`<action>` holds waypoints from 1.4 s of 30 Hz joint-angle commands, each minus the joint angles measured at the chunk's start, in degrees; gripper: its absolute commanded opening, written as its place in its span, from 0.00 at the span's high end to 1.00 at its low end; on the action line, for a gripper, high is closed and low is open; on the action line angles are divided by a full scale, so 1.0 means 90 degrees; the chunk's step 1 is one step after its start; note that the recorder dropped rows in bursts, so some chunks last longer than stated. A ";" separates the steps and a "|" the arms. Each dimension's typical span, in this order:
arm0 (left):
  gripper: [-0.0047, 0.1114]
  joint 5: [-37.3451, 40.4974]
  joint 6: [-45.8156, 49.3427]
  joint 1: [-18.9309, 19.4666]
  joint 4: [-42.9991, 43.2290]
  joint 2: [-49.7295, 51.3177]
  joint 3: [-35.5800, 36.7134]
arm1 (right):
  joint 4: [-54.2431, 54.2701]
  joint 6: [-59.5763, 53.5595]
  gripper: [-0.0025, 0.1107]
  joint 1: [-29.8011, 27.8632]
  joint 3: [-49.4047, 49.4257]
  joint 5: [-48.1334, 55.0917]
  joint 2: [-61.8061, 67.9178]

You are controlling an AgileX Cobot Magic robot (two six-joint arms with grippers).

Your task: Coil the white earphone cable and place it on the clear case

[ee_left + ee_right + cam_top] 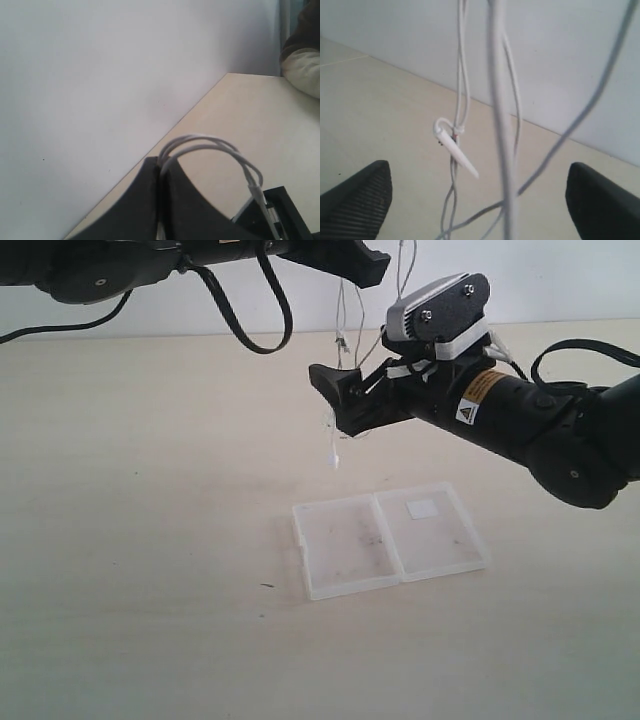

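The white earphone cable [342, 315] hangs in loose strands from my left gripper [368, 267], held high at the top middle. In the left wrist view that gripper [161, 167] is shut on the white earphone cable [210, 145], which loops out of its tips. My right gripper [340, 398] sits lower, open, with the hanging strands between its fingers. The right wrist view shows its pads [357, 202] wide apart around the cable strands [500, 125] and an earbud [452, 142]. The clear case [388, 537] lies open and flat on the table below.
The pale wooden table [130, 540] meets a white wall [560, 280] at the back. A person's sleeve [305, 70] shows at the table's far edge in the left wrist view. A black arm cable [245, 310] droops under the left arm.
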 commanded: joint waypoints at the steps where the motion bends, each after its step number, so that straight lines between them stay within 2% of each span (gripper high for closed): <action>1: 0.96 -0.0030 -0.0058 -0.0037 -0.0089 -0.0028 -0.0054 | -0.0047 0.0032 0.33 0.0022 -0.0046 -0.0095 0.0020; 4: 0.96 -0.0030 -0.0058 -0.0037 -0.0089 -0.0028 -0.0054 | -0.0076 0.0032 0.37 0.0022 -0.0046 -0.0095 0.0020; 10: 0.96 -0.0045 -0.0057 -0.0037 -0.0089 -0.0028 -0.0054 | -0.0090 0.0134 0.36 0.0022 -0.0149 -0.0358 0.0034; 19: 0.96 -0.0059 -0.0073 -0.0037 -0.0089 -0.0028 -0.0054 | -0.0369 0.0351 0.40 0.0022 -0.0360 0.0062 0.0121; 27: 0.96 -0.0070 -0.0073 -0.0037 -0.0089 -0.0028 -0.0054 | -0.0369 0.0379 0.58 0.0022 -0.0360 0.0071 0.0121; 37: 0.96 -0.0070 -0.0073 -0.0037 -0.0089 -0.0028 -0.0054 | -0.0434 0.0379 0.96 0.0022 -0.0360 0.0108 0.0121; 42: 0.96 -0.0070 -0.0073 -0.0037 -0.0075 -0.0028 -0.0054 | -0.0421 0.0474 0.98 0.0022 -0.0372 0.0717 -0.0016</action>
